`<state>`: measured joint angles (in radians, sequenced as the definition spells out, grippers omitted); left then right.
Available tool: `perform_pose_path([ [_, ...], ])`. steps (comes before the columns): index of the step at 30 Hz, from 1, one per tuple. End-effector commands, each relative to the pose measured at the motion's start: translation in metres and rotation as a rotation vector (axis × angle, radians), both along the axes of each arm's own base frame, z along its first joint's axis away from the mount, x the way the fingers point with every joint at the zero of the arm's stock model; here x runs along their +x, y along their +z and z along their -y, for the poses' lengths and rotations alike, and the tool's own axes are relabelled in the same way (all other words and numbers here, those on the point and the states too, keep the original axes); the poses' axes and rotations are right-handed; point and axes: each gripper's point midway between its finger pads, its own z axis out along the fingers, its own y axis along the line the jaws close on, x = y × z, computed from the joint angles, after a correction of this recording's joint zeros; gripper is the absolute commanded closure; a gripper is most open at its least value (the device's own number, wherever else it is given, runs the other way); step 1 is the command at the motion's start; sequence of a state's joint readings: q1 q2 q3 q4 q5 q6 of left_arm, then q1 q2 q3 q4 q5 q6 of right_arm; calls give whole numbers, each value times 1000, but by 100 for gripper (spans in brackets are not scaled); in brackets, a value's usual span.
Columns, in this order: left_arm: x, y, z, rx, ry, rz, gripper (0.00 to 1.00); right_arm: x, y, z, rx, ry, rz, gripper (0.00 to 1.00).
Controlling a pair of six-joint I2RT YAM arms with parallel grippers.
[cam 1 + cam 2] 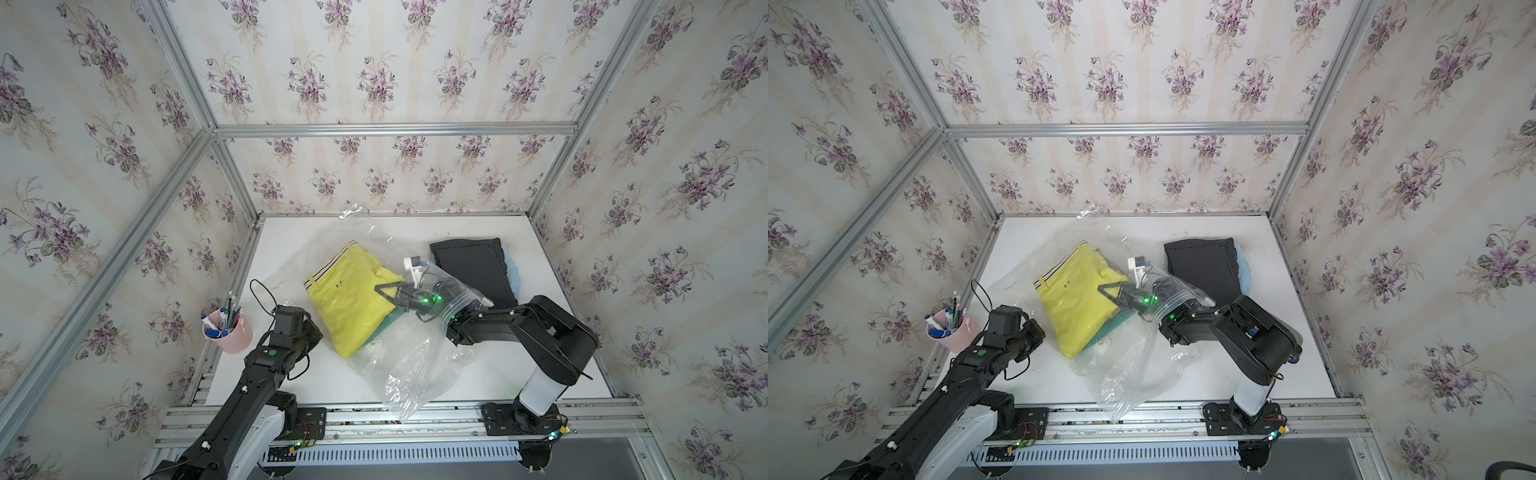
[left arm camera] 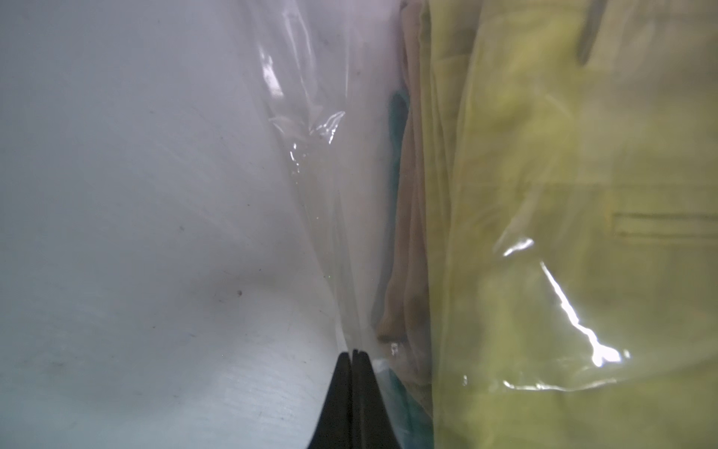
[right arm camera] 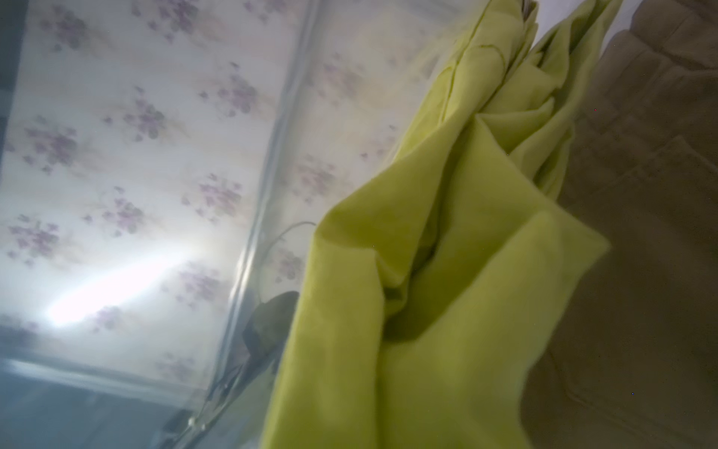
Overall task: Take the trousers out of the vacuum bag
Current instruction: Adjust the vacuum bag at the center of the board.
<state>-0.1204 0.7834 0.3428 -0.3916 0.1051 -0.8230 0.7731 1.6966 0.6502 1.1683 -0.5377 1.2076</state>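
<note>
A: Top views?
B: The vacuum bag lies mid-table with the yellow-green trousers inside. The right gripper reaches in, jaws together on their edge. The black trousers sit near the far right corner.
A: Left wrist?
B: The left gripper — jaws clamped on the vacuum bag's film.
A: Right wrist?
B: Bunched yellow-green cloth — jaws hidden.

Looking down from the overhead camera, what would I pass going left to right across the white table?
In a top view: pink pen cup → yellow-green trousers → black trousers → light blue trousers.
</note>
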Motion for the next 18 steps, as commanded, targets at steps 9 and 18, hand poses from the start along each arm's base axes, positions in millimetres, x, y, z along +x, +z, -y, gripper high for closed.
perform_pose_path([
  [9, 11, 14, -12, 35, 5, 47, 100, -51, 2, 47, -97, 20, 35, 100],
  [18, 18, 20, -14, 48, -6, 55, 100, -76, -33, 97, -291, -85, -37, 100],
])
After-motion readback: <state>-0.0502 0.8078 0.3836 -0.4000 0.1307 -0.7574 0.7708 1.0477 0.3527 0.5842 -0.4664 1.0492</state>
